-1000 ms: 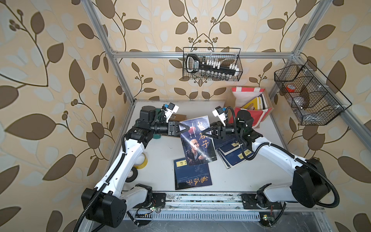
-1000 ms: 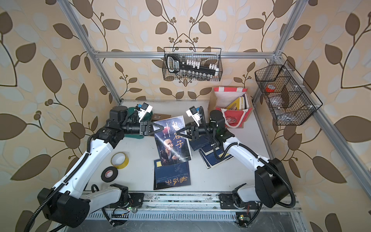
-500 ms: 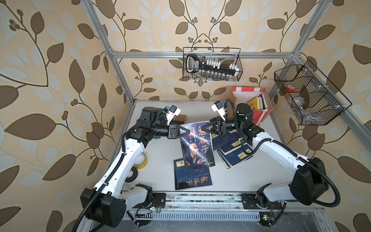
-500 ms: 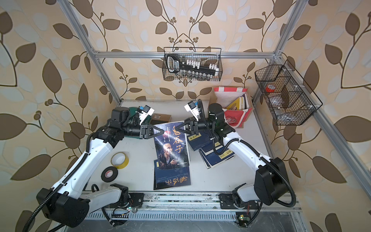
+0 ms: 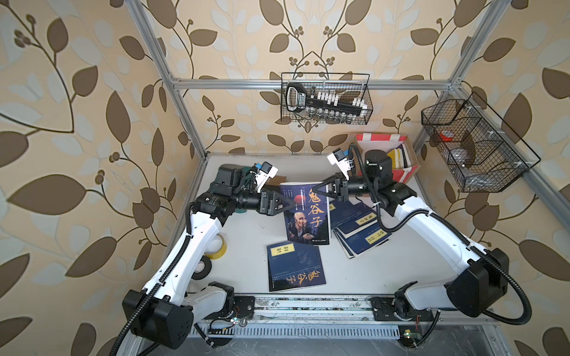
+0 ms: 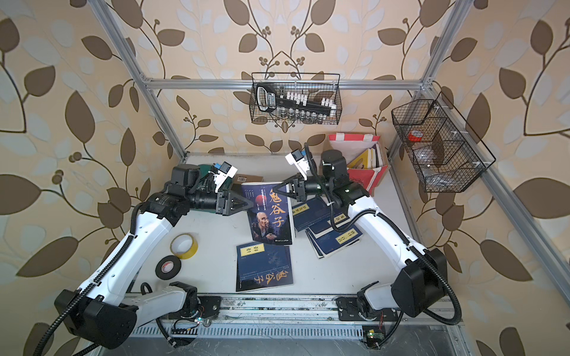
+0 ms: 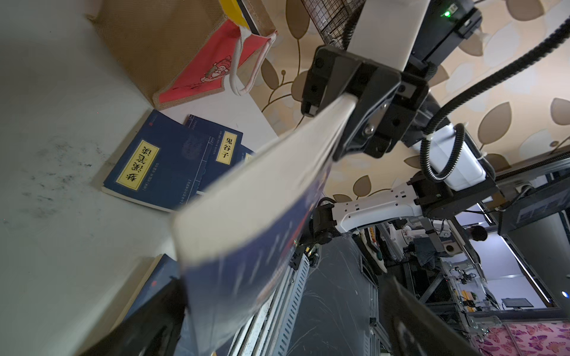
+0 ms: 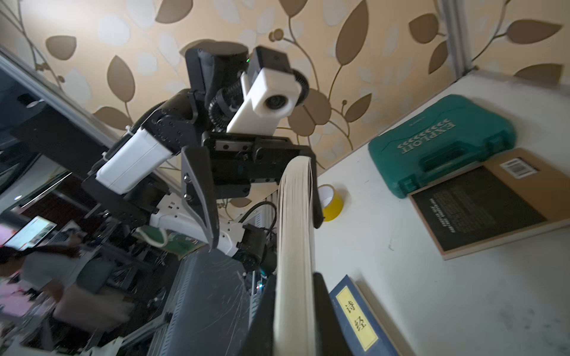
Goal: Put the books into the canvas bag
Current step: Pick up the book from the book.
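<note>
Transfer of the portrait-cover book [image 5: 307, 215] between the arms. One second earlier the left gripper [image 5: 288, 203] pinched the book's near edge while the right gripper [image 5: 320, 189] stood partly open at its far corner. The right gripper's jaws have since closed in stages and now clamp that corner. The left gripper, clamped a second ago, has sprung wide. In the right wrist view its fingers [image 8: 200, 197] stand well apart, with the book's page edge between them and close beside one. The book's upper edge, formerly slanting upward toward the right arm, now runs nearly level in both top views.
</note>
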You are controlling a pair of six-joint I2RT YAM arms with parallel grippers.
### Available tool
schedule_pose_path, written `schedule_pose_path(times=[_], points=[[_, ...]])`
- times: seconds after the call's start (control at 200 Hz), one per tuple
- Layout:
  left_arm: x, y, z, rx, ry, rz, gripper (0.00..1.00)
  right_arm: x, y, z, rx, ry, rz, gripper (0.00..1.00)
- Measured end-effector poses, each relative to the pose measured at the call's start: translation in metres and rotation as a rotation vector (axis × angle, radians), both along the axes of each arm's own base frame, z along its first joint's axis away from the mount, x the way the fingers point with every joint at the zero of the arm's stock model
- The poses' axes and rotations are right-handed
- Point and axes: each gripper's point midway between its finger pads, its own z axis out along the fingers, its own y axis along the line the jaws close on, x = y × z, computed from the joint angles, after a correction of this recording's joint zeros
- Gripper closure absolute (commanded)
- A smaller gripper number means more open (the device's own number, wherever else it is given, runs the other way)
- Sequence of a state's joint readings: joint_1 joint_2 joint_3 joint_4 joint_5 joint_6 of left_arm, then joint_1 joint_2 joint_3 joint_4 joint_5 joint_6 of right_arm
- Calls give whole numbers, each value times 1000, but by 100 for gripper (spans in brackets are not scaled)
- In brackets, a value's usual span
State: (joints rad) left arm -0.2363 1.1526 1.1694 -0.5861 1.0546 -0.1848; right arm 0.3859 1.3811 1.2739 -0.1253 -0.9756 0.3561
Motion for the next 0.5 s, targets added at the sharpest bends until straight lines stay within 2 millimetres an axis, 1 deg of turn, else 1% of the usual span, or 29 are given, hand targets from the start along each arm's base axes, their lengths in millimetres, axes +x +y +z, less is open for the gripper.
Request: schedule_pose_path(times=[0.05, 0.155, 0.215, 0.265, 0.405, 0.5], points=[[1, 2, -3, 18, 6, 20, 1, 16, -18, 8, -5, -20, -91, 100], [4, 7, -8, 57, 6, 69, 1, 53, -68, 34, -35, -95, -354, 100], [5, 10, -8, 73, -5, 93, 1, 66, -94, 51, -53, -150, -497, 100], [5, 12, -6, 79, -19, 106, 1, 72, -117, 66, -62, -193, -606, 100], [3, 14, -7, 86, -31, 120, 1, 79, -178, 111, -66, -296, -865, 100], [3, 14, -7, 86, -30, 120, 1, 83, -212, 141, -61, -364, -1013, 100]])
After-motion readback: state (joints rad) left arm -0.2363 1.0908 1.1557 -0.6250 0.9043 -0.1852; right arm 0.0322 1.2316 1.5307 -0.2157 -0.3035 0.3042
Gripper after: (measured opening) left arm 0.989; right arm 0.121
